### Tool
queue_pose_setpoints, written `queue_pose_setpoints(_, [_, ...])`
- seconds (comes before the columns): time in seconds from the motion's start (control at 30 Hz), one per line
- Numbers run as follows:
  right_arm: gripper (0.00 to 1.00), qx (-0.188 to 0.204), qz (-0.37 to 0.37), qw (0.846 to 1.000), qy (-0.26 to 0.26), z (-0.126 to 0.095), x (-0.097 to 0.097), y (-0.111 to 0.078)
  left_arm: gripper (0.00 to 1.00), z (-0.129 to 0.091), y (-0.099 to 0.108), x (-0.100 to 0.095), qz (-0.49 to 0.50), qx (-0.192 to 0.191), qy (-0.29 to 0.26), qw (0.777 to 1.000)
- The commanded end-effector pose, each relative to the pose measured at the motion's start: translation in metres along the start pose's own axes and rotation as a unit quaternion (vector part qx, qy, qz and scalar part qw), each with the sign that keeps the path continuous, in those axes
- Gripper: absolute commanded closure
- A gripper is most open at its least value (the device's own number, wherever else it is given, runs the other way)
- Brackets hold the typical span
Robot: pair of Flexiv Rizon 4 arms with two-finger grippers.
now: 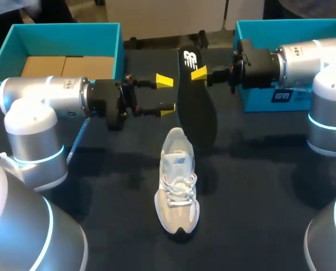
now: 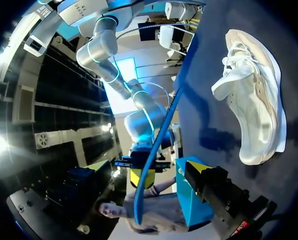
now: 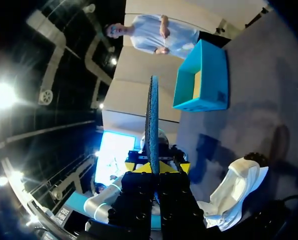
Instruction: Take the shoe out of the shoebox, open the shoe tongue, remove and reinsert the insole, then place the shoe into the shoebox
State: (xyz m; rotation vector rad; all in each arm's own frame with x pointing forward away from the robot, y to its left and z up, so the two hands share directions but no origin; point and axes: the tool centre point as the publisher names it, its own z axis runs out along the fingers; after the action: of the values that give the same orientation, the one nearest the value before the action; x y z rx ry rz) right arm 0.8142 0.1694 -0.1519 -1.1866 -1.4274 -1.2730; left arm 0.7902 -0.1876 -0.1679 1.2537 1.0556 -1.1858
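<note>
The shoe (image 1: pixel 177 183) lies outside both boxes, sole down on the dark table (image 1: pixel 100 214), near its middle. Its heel points toward the far side and its laces are done up. Above and behind the heel, the black insole (image 1: pixel 196 104) is held roughly flat in the air. The right gripper (image 1: pixel 199 74) is clamped on the insole's far part, with one yellow tip showing on the top face. The left gripper (image 1: pixel 167 95) sits just beside the insole's other side with its fingers spread apart, so the insole is between the two grippers. The left teal box (image 1: pixel 109 39), lined with cardboard, sits at the far left, and the right teal box (image 1: pixel 252 34) sits at the far right, behind the right arm.

From the left wrist, the insole (image 2: pixel 159 145) is a thin curved edge straight ahead, pinched by the right gripper (image 2: pixel 141 176). The shoe (image 2: pixel 256 95) lies well off to the side on the table.

From the right wrist, the insole (image 3: pixel 152 115) extends edge-on from between the gripper's own fingers, hiding part of the left arm beyond it. The shoe (image 3: pixel 234 192) lies to one side, and the left teal box (image 3: pixel 204 82) is farther off.
</note>
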Motion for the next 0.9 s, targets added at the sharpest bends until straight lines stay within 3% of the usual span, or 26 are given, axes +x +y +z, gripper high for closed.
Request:
queue_pose_setpoints(0.03, [1.0,-0.004,0.004,1.0,-0.002,0.002,-0.004,-0.001,0.0,0.004,0.002,-0.002,0.008,-0.003,-0.004,1.0])
queue_pose_setpoints(0.17, [1.0,-0.006,0.007,1.0,-0.003,0.003,-0.007,-0.001,0.01,0.01,0.002,-0.003,0.015,-0.004,-0.004,1.0])
queue_pose_setpoints(0.27, [1.0,-0.007,0.01,1.0,-0.004,0.003,-0.007,-0.002,0.18,0.014,0.003,-0.003,0.019,-0.007,-0.005,1.0])
queue_pose_setpoints(0.67, [1.0,-0.007,0.01,1.0,-0.004,0.003,-0.007,-0.002,0.53,0.029,0.002,-0.008,0.042,-0.009,0.002,0.999])
queue_pose_setpoints(0.9, [1.0,-0.007,0.01,1.0,-0.004,0.003,-0.007,-0.002,0.6,0.033,0.001,-0.008,0.045,-0.01,0.001,0.999])
